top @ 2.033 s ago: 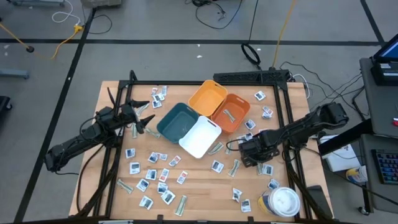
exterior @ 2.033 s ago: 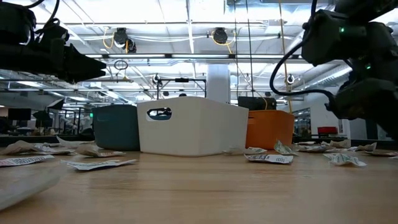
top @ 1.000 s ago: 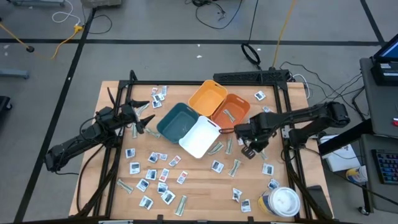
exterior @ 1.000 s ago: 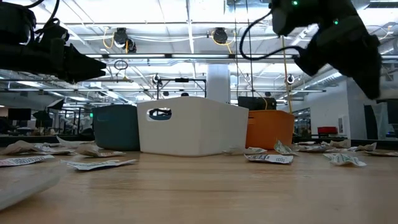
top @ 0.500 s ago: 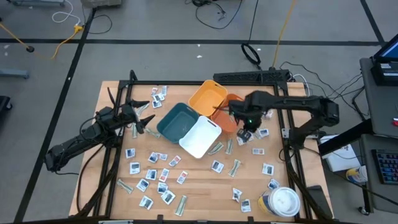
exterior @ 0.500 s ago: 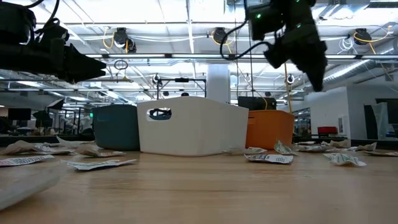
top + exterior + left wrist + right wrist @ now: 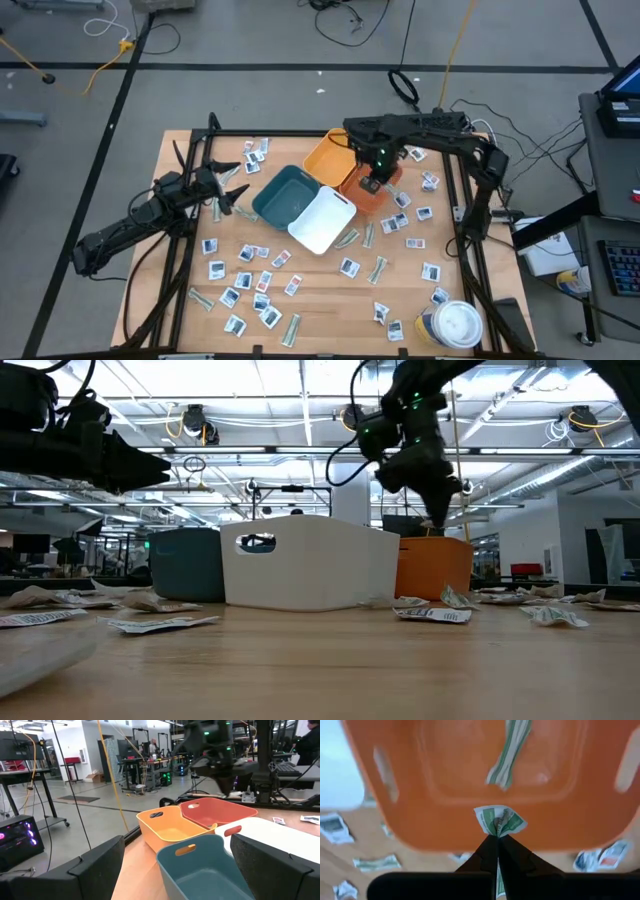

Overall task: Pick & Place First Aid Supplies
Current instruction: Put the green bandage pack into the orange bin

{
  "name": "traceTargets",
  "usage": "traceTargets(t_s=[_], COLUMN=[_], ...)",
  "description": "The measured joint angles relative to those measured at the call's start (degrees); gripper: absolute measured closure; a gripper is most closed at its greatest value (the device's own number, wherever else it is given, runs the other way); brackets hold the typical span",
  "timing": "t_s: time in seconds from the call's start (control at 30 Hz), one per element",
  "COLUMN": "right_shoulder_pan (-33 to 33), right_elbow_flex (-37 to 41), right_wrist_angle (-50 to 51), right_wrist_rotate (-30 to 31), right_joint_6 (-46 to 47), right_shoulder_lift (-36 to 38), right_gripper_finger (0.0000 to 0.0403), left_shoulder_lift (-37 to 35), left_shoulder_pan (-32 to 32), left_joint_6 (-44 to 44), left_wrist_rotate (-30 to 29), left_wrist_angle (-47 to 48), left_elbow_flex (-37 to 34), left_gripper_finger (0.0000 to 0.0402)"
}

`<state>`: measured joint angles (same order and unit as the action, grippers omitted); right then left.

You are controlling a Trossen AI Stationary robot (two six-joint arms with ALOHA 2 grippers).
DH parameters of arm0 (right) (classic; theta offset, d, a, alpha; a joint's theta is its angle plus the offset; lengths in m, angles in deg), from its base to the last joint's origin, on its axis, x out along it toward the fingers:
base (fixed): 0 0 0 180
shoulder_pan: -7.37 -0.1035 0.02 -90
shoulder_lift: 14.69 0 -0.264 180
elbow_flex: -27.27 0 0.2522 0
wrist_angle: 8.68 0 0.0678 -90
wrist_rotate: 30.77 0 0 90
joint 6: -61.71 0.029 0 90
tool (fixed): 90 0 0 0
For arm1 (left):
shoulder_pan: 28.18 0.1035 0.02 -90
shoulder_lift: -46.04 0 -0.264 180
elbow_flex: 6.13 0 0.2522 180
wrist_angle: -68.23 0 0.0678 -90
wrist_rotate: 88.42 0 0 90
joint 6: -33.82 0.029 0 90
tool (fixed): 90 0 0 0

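Wooden table [image 7: 180, 150] carries scattered packets [image 7: 245, 280] around four bins. One grey-green strip [image 7: 499, 821] is pinched in the closed right gripper [image 7: 368, 185] above the orange bin [image 7: 388, 170]; another strip [image 7: 509, 752] lies inside. Left gripper [image 7: 236, 190], fingers spread and empty, waits at nine o'clock beside the teal bin [image 7: 285, 195].

Packet markings [image 7: 249, 254] too small

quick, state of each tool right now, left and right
Left tool: open, holding nothing, beside the teal bin.
Right tool: shut on a grey-green strip, above the orange bin.
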<state>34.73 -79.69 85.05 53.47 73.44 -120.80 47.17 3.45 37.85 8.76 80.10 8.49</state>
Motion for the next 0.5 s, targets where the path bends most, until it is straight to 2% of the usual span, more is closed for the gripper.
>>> traceTargets(t_s=[0.2, 0.5], right_shoulder_pan=[2.9, 2.8], right_elbow_flex=[-5.7, -2.8], right_wrist_angle=[-0.9, -9.6], right_wrist_rotate=[0.0, 2.9], right_joint_6=[-1.5, -4.0], right_shoulder_lift=[-5.0, -7.4], right_gripper_finger=[0.0403, 0.0403], left_shoulder_lift=[0.0, 0.0], left_shoulder_pan=[0.0, 0.0], left_joint_6=[0.0, 0.0], left_wrist_rotate=[0.0, 0.0], left_wrist_angle=[0.0, 0.0], left_elbow_flex=[0.0, 0.0], left_gripper_finger=[0.0034, 0.0034])
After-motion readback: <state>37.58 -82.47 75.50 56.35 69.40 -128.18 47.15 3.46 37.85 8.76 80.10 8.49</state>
